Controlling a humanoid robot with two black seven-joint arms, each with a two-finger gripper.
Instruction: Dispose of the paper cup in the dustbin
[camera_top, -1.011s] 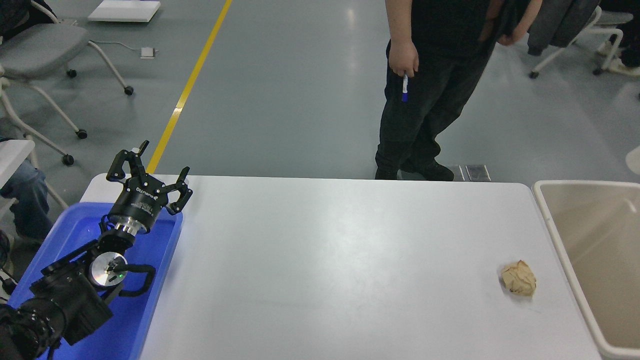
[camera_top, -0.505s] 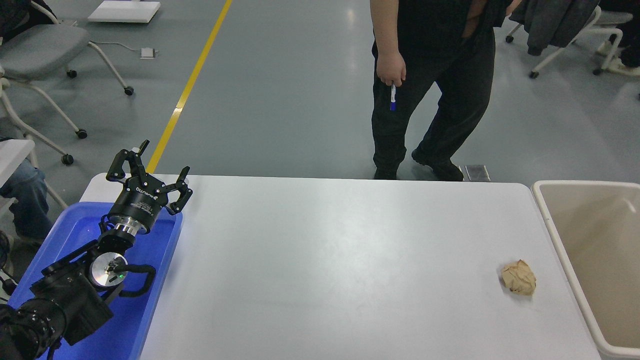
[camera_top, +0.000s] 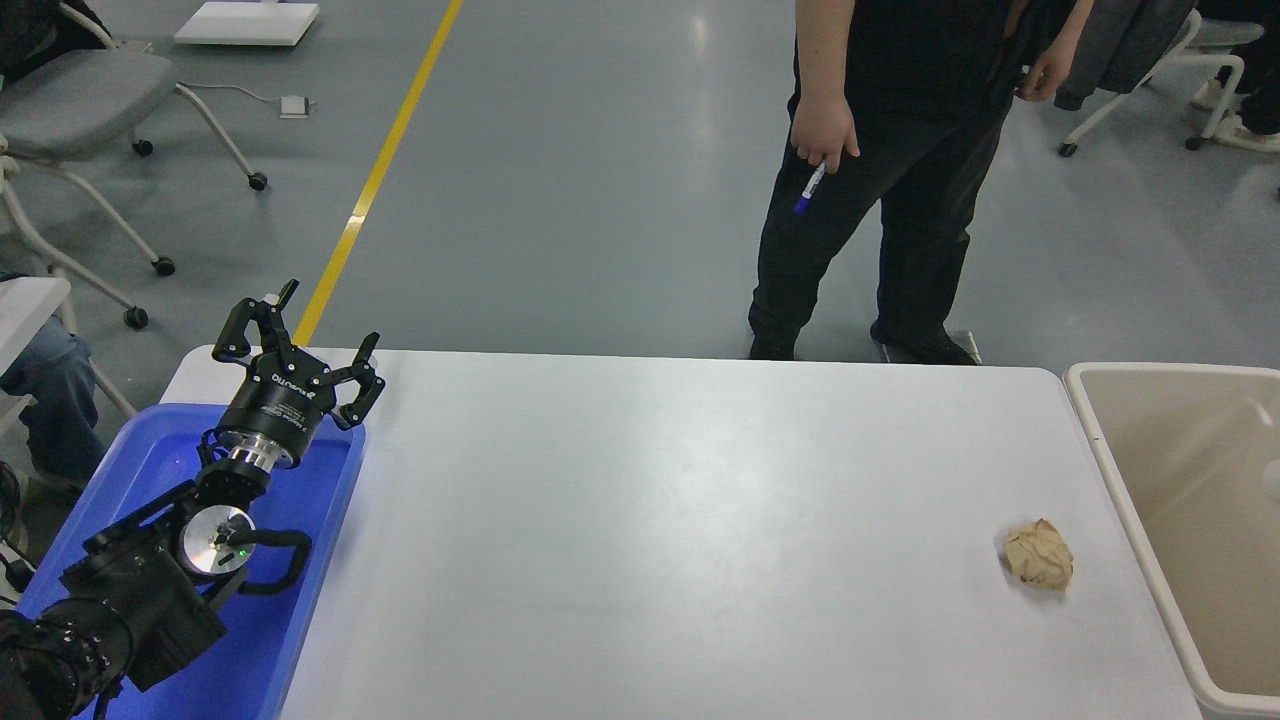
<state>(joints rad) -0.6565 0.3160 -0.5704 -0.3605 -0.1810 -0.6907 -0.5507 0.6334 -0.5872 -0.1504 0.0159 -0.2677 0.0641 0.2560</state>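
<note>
Jaws of left gripper (camera_top: 300, 335) spread, empty.

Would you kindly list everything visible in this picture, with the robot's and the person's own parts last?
Table: one, white, centre.
Paper ball: one, crumpled brown, on the table near its right edge.
Dustbin: one, beige, right of the table.
Tray: one, blue, left.
Chairs: grey, far left and far right.
Floor line: one, yellow.
Paper cup: none visible.
Person: one, dark clothes, far side, hand holding a pen.
Left claw: one, black, open, over the tray.
</note>
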